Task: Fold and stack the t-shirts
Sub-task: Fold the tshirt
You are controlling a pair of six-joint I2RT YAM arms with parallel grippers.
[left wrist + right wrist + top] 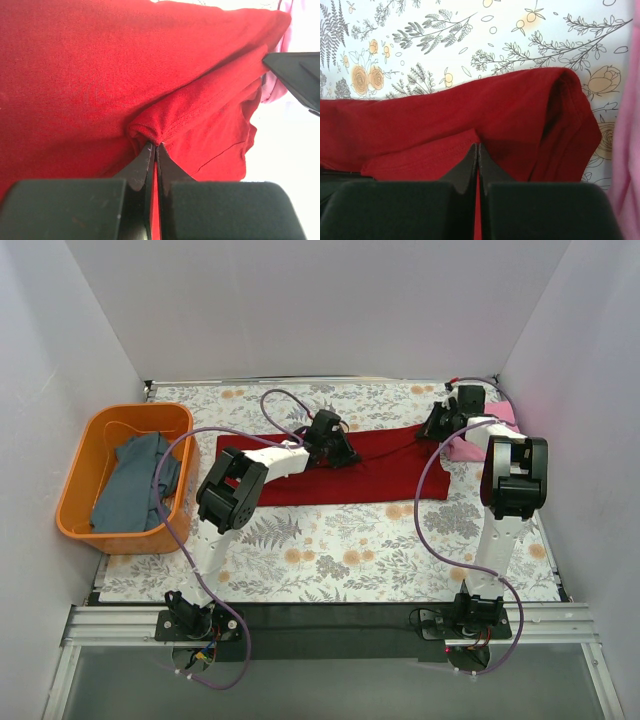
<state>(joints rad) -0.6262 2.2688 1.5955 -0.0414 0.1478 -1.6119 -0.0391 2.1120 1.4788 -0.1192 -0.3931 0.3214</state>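
**Red cloth pinched along a ridge inside its far edge by both arms**

Dark red t-shirt [385, 480] lies as a long band on the floral tablecloth [350, 550], its long axis running left to right. The left gripper [338, 450] sits near the middle of the cloth, well in from the far edge, and the right gripper [442, 424] at the far right end, so loose cloth lies beyond them as well as toward the arm bases. A fold would likely bring the held ridge that way.

The overhead view gives this layout but hides the fingertips. Each wrist view shows its jaws closed tight on a small ridge of red hem. The right wrist view also shows the pink t-shirt [626, 150] just beside the red end. The grey-blue t-shirt [130, 485] sits in the orange basket [72, 495], well apart.
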